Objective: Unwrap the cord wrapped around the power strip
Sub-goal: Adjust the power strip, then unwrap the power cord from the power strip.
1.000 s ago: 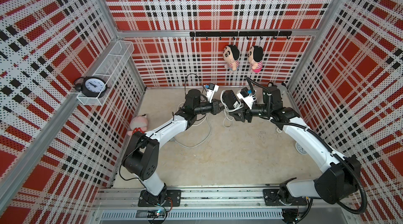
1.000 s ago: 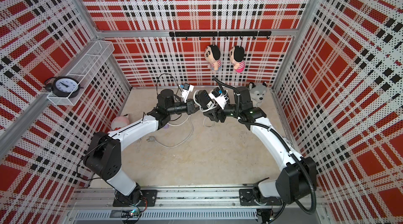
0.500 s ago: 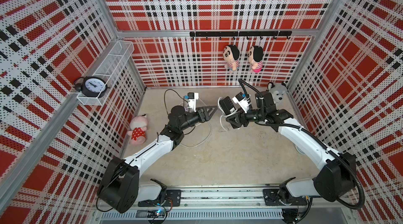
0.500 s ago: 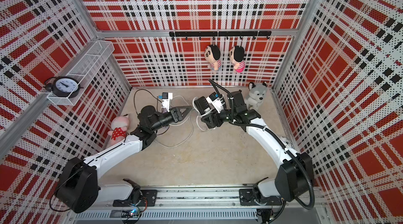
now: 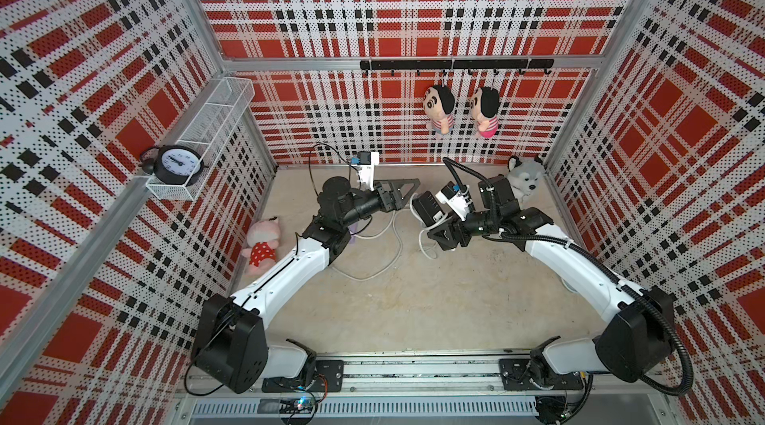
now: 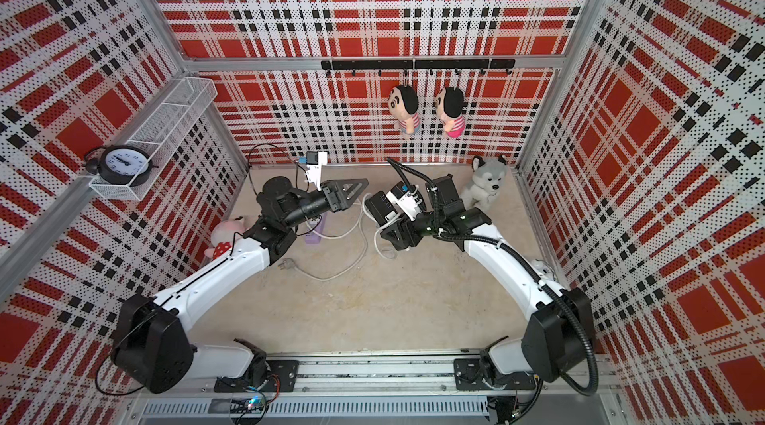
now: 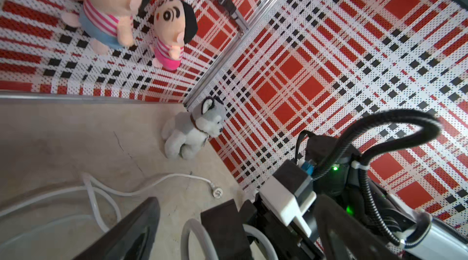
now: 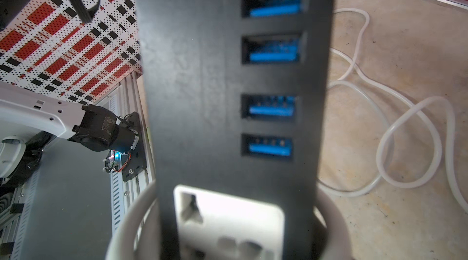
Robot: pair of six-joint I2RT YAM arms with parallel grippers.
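Red, black and white plaid perforated walls enclose a beige stone-look floor. Near 12 o'clock of the floor, a black rectangular power strip with blue USB ports is held off the surface, clamped in the right gripper. One turn of thick white cord is seen looped around the strip's white-socket end. Further cord is spread in loose loops on the floor, from 6 to 8 o'clock of the strip. At 9 o'clock of the strip, just beside it, the left gripper is noted with jaws spread wide and empty. A grey-and-white husky plush is sat at 2 o'clock, in the corner.
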